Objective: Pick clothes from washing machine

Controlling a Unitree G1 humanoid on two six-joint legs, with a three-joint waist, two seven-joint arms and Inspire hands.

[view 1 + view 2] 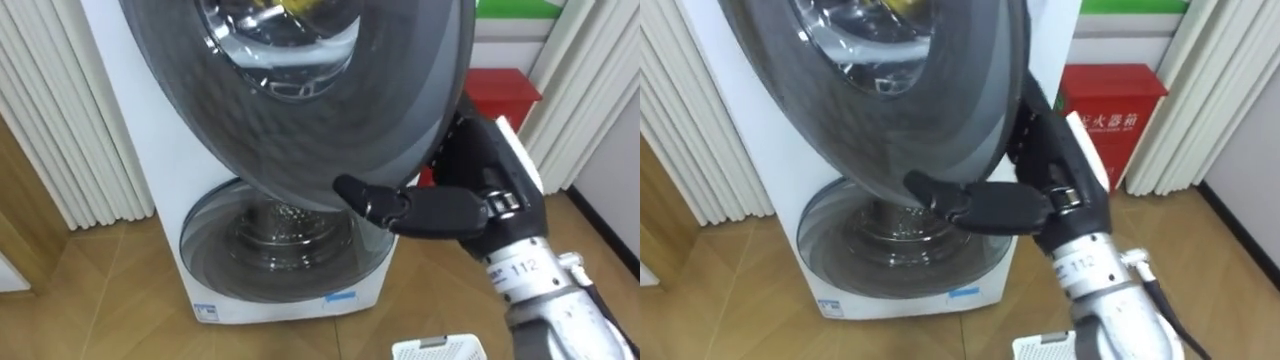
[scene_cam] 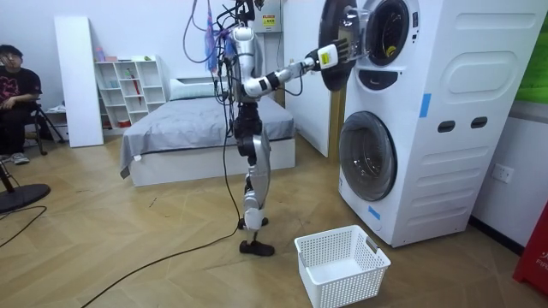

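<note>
The upper washing machine's round grey door stands partly swung out from the drum. My right hand is open at the door's right rim: the thumb lies across the front and the fingers reach behind the edge. Something yellow shows through the door glass at the top, inside the drum. In the room view I stand upright in front of the stacked machines, right arm raised to the door.
A second round door sits shut on the lower machine. A white laundry basket stands on the wooden floor by my feet. A red box and pale curtains flank the machines. A person sits far off, beside a bed.
</note>
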